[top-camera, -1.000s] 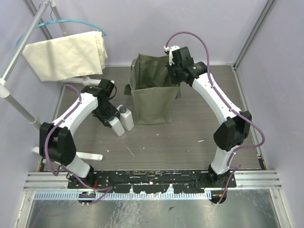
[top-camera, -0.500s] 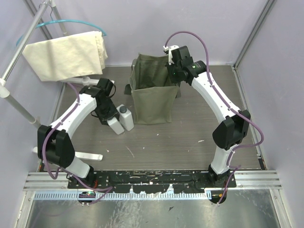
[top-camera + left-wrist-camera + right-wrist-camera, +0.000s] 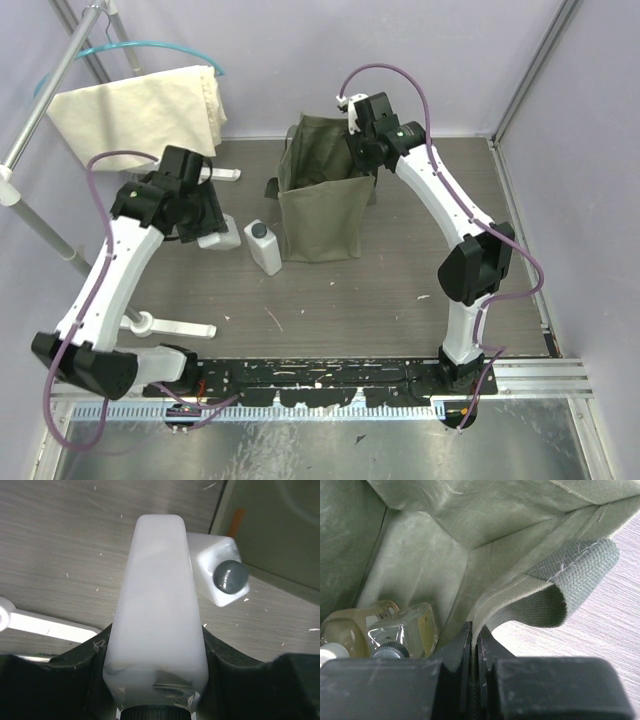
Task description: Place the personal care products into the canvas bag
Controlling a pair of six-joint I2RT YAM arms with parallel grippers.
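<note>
- Grips one white bottle [image 3: 157,595] in the left claw [image 3: 156,680], fingers clamped on both sides of it at the cap end, base pointing away from the wrist.
- Holds that bottle raised over the table [image 3: 400,280], at the left, near but apart from the bag [image 3: 320,205].
- Leaves a second white bottle [image 3: 264,248] with a dark grey cap upright on the table, just beside the bag's near left corner.
- Pinches the bag's right rim with the right claw [image 3: 475,645], fingers pressed together on the fabric just beside the handle strap [image 3: 570,585].
- Keeps the olive-green bag standing open at the far middle of the table.
- Shows two clear amber bottles on the bag's floor: one dark-capped [image 3: 412,630], one white-capped [image 3: 342,632], touching each other.
</note>
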